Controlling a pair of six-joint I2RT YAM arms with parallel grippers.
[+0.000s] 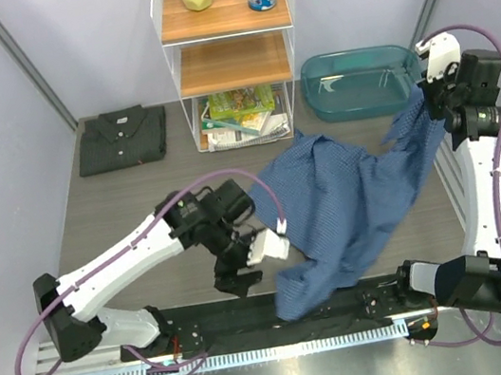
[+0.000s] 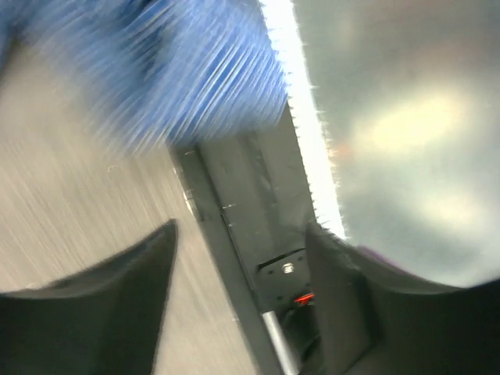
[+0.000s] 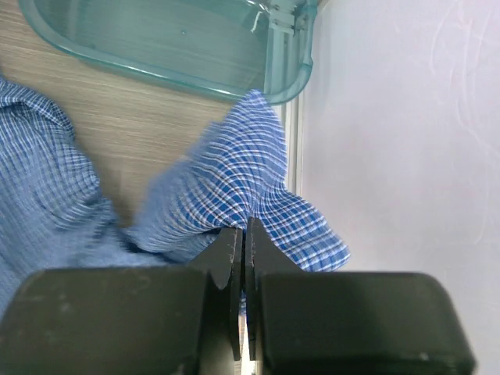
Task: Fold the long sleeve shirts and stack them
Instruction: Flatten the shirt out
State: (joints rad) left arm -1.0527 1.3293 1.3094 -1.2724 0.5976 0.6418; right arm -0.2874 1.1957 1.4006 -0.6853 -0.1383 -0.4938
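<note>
Blue check shirt (image 1: 339,201), crumpled on the counter (image 1: 140,216), one end pinched in the right gripper (image 3: 244,234); the left gripper (image 1: 237,276), spread and empty, should seize the near hem to draw it flat.

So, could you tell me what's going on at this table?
The right gripper is shut on part of the blue checked shirt, holding it up beside the teal tub, the rest draped over the table. The left gripper is open and empty near the shirt's front edge. The dark grey shirt lies folded at far left.
</note>
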